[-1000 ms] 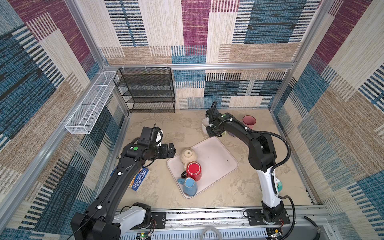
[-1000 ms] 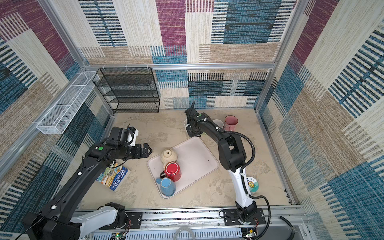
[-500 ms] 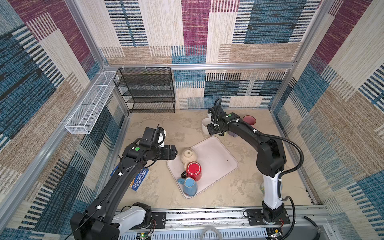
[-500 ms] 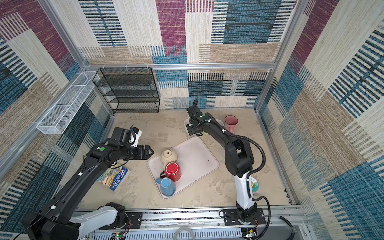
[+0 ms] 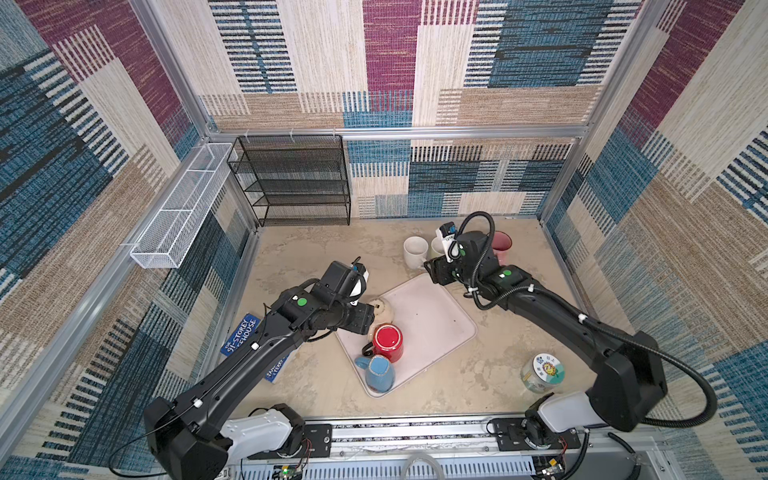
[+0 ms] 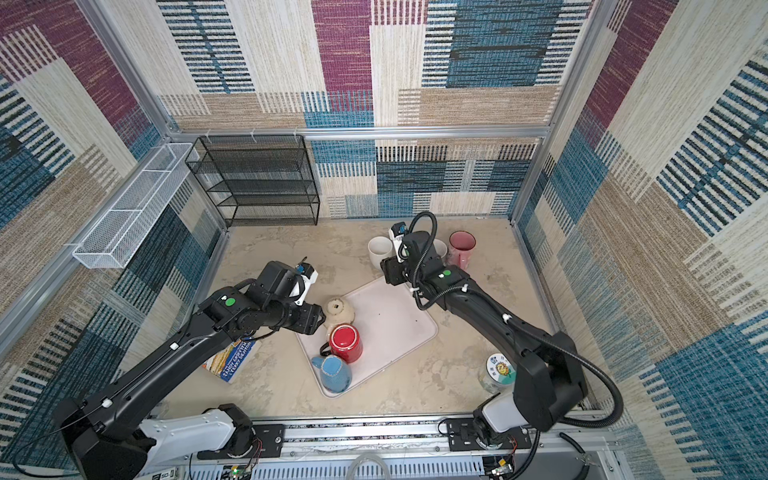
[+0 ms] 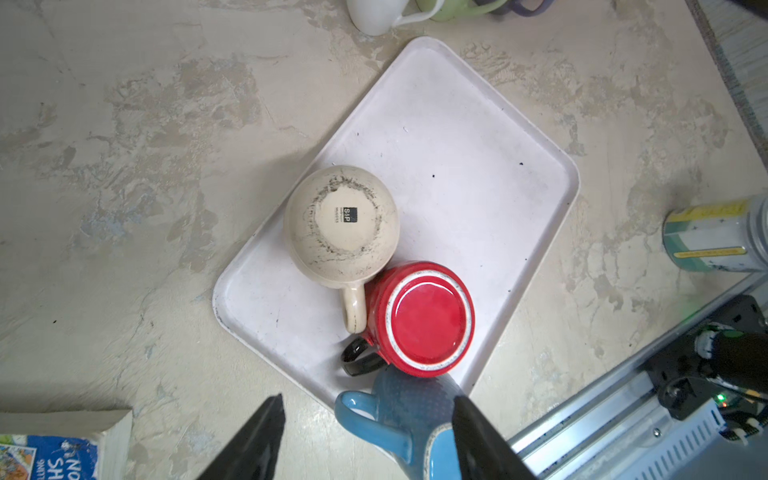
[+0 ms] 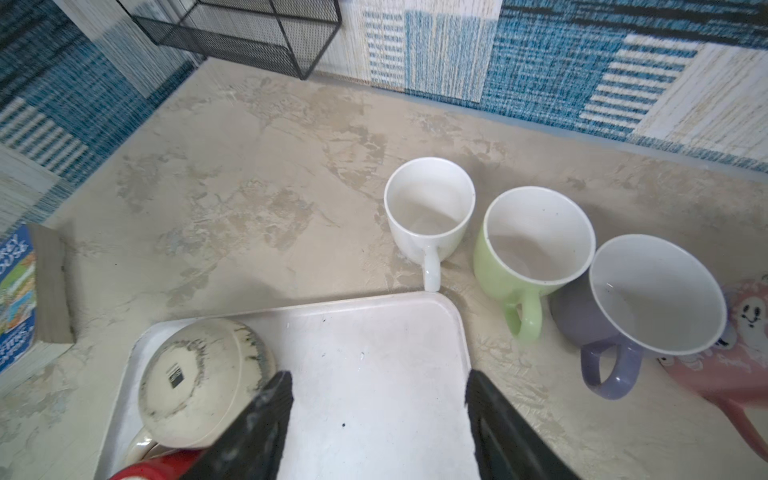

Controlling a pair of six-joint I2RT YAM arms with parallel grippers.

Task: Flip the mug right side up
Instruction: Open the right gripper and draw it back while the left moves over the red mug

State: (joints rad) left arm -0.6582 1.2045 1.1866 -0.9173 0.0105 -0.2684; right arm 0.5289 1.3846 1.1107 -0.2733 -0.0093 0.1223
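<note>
Three mugs stand upside down on the pale tray (image 5: 436,328) (image 7: 457,158): a cream mug (image 5: 383,308) (image 7: 340,224), a red mug (image 5: 387,340) (image 7: 428,318) with a black handle, and a blue mug (image 5: 379,374) (image 7: 415,411). The cream mug's handle touches the red mug. My left gripper (image 5: 369,319) (image 7: 368,401) is open at the tray's left edge, well above the mugs and holding nothing. My right gripper (image 5: 432,270) (image 8: 379,376) hangs open over the tray's far corner, with only bare tray (image 8: 374,345) between its fingers.
A white mug (image 8: 430,208), a green mug (image 8: 536,245), a purple mug (image 8: 648,299) and a pink mug (image 5: 502,245) stand upright behind the tray. A jar (image 5: 542,372) sits front right. A book (image 5: 243,334) lies left of the tray. A black wire rack (image 5: 295,178) stands at the back.
My left gripper has moved right, toward the cream mug but still high above it, and its jaws have narrowed. My right gripper has drawn back from the upright mugs to the tray's corner and opened wider.
</note>
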